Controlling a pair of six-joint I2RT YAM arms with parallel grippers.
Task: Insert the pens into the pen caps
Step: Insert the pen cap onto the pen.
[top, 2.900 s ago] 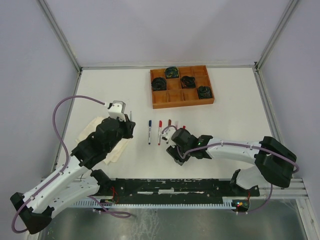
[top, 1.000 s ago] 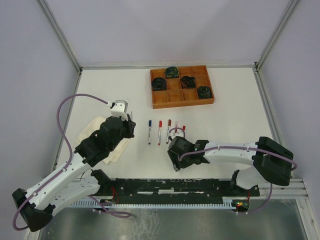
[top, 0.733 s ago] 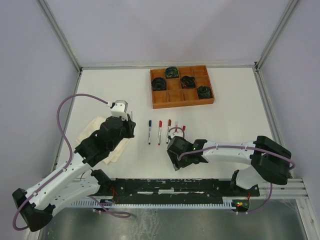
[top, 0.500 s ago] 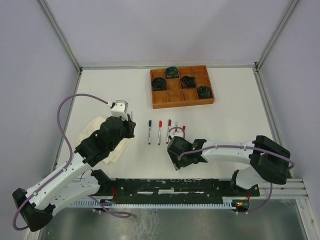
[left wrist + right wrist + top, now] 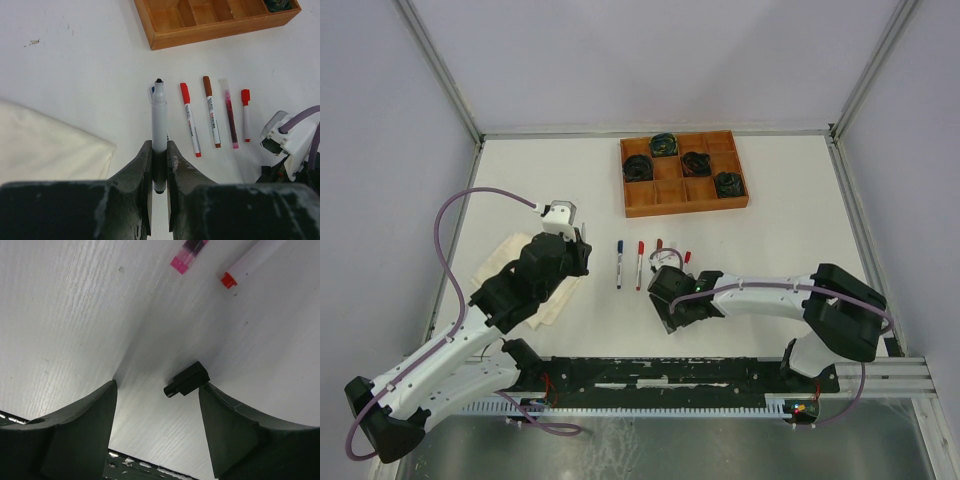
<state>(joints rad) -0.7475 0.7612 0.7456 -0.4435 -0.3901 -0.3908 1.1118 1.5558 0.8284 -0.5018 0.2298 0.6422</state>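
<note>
A white pen [image 5: 159, 125] with a bare black tip is held up above the bench, pinched tight in the left tool [image 5: 159, 150]. Its tip points away, toward the wooden tray [image 5: 215, 25]. A small black cap [image 5: 186, 380] lies flat on the white bench [image 5: 75, 315], down between the two fingers of the right tool [image 5: 157, 387]. Those fingers are wide apart and are not squeezing the cap. The cap lies closer to one finger [image 5: 235, 430] than to the other.

More pens lie side by side on the bench past the held pen: a red-capped pen [image 5: 189, 120], a brown-capped pen [image 5: 211, 112], a pink see-through pen [image 5: 229, 112] and a short red-capped pen [image 5: 246, 120]. A blue-marked pen [image 5: 618, 262] lies at the left end of that row, and the left wrist view mostly hides it behind the held pen.

The tray sits at the far side of the bench, and dark coils of cable [image 5: 665, 143] lie in some of its boxes. A cream cloth [image 5: 45, 145] lies on the bench beside the left arm
</note>
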